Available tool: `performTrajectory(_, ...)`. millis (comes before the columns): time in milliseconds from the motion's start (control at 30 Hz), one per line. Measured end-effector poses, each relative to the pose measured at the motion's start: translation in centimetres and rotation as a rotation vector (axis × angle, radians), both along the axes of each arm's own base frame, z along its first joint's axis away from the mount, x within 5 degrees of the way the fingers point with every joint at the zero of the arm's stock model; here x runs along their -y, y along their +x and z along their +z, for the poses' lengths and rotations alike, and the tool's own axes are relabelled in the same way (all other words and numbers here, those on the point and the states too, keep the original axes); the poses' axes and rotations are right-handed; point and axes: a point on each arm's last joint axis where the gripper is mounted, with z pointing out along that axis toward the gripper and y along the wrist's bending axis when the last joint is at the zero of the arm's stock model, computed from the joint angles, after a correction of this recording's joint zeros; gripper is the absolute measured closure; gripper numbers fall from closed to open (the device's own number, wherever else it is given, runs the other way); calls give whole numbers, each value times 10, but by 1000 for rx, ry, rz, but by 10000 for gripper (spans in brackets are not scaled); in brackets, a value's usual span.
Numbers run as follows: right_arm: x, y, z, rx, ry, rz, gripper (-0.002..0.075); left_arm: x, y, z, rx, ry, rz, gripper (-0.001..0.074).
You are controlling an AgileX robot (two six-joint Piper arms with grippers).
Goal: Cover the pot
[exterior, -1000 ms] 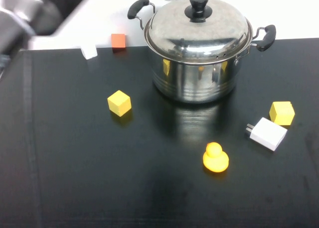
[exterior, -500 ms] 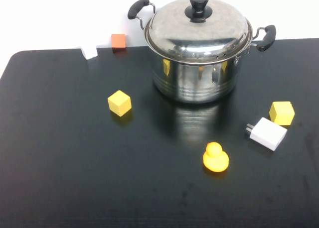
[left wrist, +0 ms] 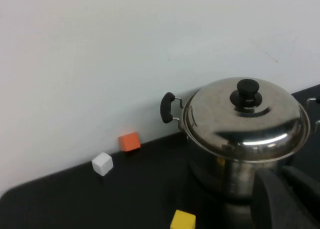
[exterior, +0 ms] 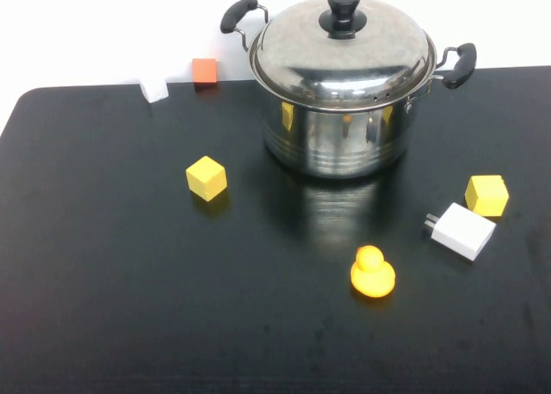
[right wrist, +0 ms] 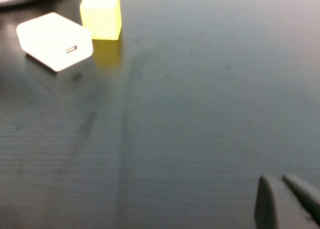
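The pot [exterior: 336, 144], a large shiny steel stockpot with black side handles, stands at the back of the black table. A domed steel lid [exterior: 343, 54] with a black knob [exterior: 343, 11] sits squarely on it. Neither arm shows in the high view. In the left wrist view the pot [left wrist: 235, 174] and lid [left wrist: 245, 119] lie ahead, and my left gripper [left wrist: 281, 175] hangs shut and empty, well back from them. My right gripper [right wrist: 280, 180] is shut and empty, low over bare table.
On the table lie a yellow cube [exterior: 207, 178] left of the pot, another yellow cube [exterior: 487, 195] and a white charger [exterior: 462, 230] at the right, and a yellow duck [exterior: 373, 272] in front. An orange cube [exterior: 204, 70] and white cube [exterior: 155, 89] sit at the back edge.
The left arm, a blur at the high view's upper left a second ago, has pulled out of that view. The pot, lid and small objects have not moved.
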Motion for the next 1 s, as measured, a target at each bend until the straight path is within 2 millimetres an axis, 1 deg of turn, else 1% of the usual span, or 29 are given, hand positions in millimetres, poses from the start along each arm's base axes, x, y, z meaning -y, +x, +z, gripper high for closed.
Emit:
performTrajectory(33, 0, 0, 0, 0, 0, 0, 728, -5, -9, -6, 24, -21, -3, 735)
performTrajectory(67, 0, 0, 0, 0, 0, 0, 728, -9, -17, -16, 35, -38, -7, 735)
performTrajectory(167, 0, 0, 0, 0, 0, 0, 728, -18, -34, -54, 46, -72, -13, 735)
performTrajectory(267, 0, 0, 0, 0, 0, 0, 728, -27, -51, -87, 60, -98, -12, 735)
performTrajectory(400, 0, 0, 0, 0, 0, 0, 728, -35, -65, -128, 62, -98, -17, 735)
performTrajectory(500, 0, 0, 0, 0, 0, 0, 728, -39, -72, -149, 65, -108, -20, 735)
performTrajectory(600, 0, 0, 0, 0, 0, 0, 728, -42, -77, -162, 69, -109, -22, 735)
performTrajectory(700, 0, 0, 0, 0, 0, 0, 728, -42, -78, -169, 63, -106, -23, 735)
performTrajectory(1000, 0, 0, 0, 0, 0, 0, 728, -39, -73, -188, 10, -75, -20, 735)
